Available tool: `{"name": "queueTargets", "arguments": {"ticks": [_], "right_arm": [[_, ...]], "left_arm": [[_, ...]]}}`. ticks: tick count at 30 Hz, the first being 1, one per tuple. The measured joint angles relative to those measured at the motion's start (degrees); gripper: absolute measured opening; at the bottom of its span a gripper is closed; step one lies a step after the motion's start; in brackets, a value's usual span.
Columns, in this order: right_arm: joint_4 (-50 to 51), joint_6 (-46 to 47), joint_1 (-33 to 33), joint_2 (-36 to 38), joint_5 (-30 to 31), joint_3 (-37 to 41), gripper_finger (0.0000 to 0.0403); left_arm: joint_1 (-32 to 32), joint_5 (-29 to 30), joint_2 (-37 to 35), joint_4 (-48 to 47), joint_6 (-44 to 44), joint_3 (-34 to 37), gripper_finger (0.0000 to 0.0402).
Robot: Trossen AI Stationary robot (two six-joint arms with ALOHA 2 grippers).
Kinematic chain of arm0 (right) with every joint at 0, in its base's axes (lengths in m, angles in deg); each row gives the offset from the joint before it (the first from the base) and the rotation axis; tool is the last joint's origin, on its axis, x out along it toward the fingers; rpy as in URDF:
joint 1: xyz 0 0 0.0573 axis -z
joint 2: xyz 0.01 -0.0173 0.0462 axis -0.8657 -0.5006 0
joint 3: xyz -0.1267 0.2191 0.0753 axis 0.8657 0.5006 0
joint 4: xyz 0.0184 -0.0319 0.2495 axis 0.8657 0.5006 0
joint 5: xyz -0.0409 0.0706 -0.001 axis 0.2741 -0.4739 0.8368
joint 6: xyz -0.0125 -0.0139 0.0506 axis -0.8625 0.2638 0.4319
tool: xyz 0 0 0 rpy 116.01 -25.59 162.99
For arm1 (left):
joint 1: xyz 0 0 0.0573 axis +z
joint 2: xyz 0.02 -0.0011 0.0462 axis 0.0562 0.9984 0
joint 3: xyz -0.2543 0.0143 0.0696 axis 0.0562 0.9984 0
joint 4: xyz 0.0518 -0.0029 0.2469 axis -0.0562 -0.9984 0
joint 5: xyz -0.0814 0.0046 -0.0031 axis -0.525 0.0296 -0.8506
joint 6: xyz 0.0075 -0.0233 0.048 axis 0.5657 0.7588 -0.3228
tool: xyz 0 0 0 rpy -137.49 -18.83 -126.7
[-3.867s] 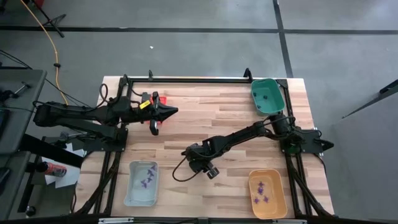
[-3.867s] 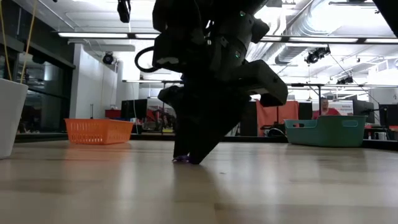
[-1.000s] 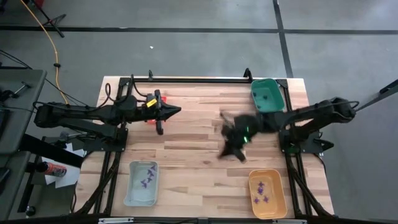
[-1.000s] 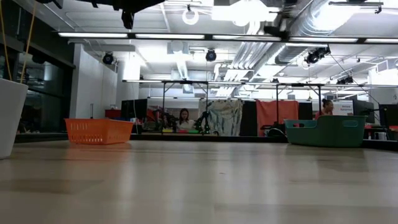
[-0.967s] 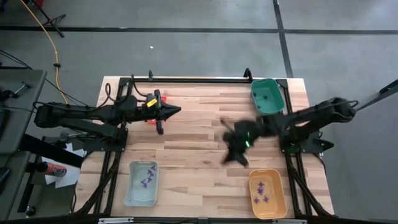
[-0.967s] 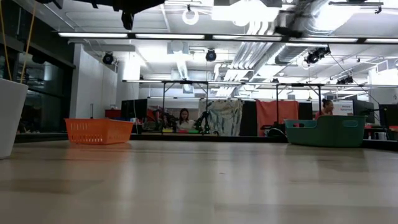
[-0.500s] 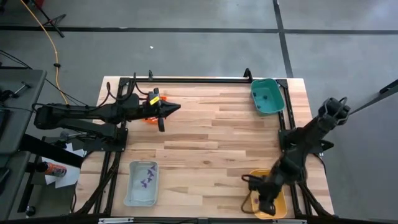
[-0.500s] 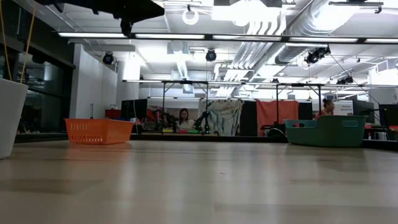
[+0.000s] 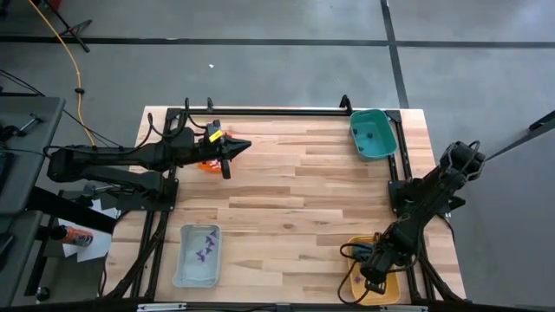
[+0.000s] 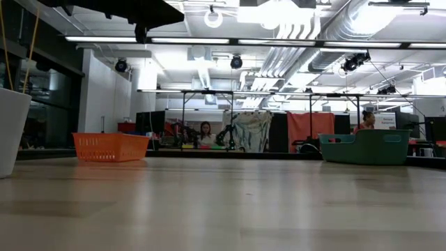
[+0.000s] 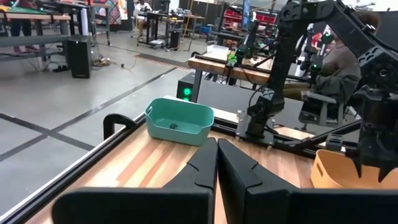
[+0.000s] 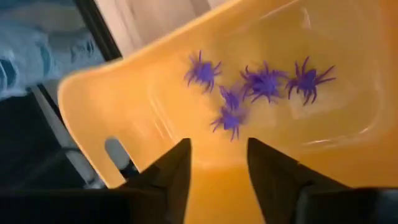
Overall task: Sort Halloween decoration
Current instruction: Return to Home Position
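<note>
— Right wrist view: what lies under the right gripper?

— Five purple plastic spider toys, clustered on the floor of the orange-yellow rectangular plastic tray, just beyond the fingertips. The two fingers stand apart with nothing between them.

— What has changed?

— About four seconds ago this gripper was down at the middle of the wooden table, on a purple piece. A second ago it was swinging toward the tray. Now it hangs over it.

— Does the high view add anything?

— There the right arm covers most of that tray, so the spiders cannot be counted. It does show more purple pieces in a pale blue rectangular tray, well apart from the orange-yellow one along the same table edge. The left gripper waits diagonally across from the orange-yellow tray, fingers pressed together, nothing seen between them.
</note>
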Motion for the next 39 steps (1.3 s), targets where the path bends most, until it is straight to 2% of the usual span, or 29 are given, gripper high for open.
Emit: {"name": "queueTargets", "arguments": {"ticks": [4,7,10,15,16,19,24,27,31,34,39], "right_arm": [[0.4,-5.0,0.2,1.0,-2.9,0.0,0.0197],[-0.6,-8.9,0.7,3.0,-1.3,-0.6,0.0203],[0.9,-14.5,3.2,4.8,2.9,-3.0,0.0163],[5.3,-32.7,11.7,8.2,7.6,-8.3,0.0024],[5.1,-36.3,14.1,9.1,8.5,-9.0,0.0013],[3.5,-45.3,21.8,11.0,11.3,-10.2,0.0024],[-5.5,-59.8,34.5,13.0,13.5,-10.3,0.0003],[-14.5,-64.8,41.3,13.0,12.0,-10.3,0.0009],[-26.4,-67.3,48.2,12.7,4.9,-10.3,0.0002],[-33.4,-66.3,51.5,12.7,2.0,-10.3,0.0003],[-38.8,-65.8,53.8,12.7,-0.5,-10.3,0.0001]], "left_arm": [[0.0,0.0,0.0,0.0,0.5,0.0,0.0],[0.0,0.0,0.0,0.0,1.6,0.0,0.0],[0.0,0.0,-0.1,0.0,3.0,0.0,0.0],[-0.1,-1.0,-1.7,1.8,8.7,0.0,0.0],[-0.1,-1.4,-2.2,2.5,9.9,0.0,0.0],[-0.4,-2.8,-3.9,3.9,11.3,-0.2,0.0],[-3.0,-3.4,-6.9,2.0,11.7,-0.2,0.0],[-4.8,-3.8,-8.5,0.7,13.2,-0.1,0.0],[-7.2,-4.4,-10.8,-0.1,12.2,-0.1,0.0],[-8.8,-5.2,-13.3,0.0,9.4,0.7,0.0],[-9.9,-5.0,-18.5,0.4,7.0,4.3,0.0]]}}
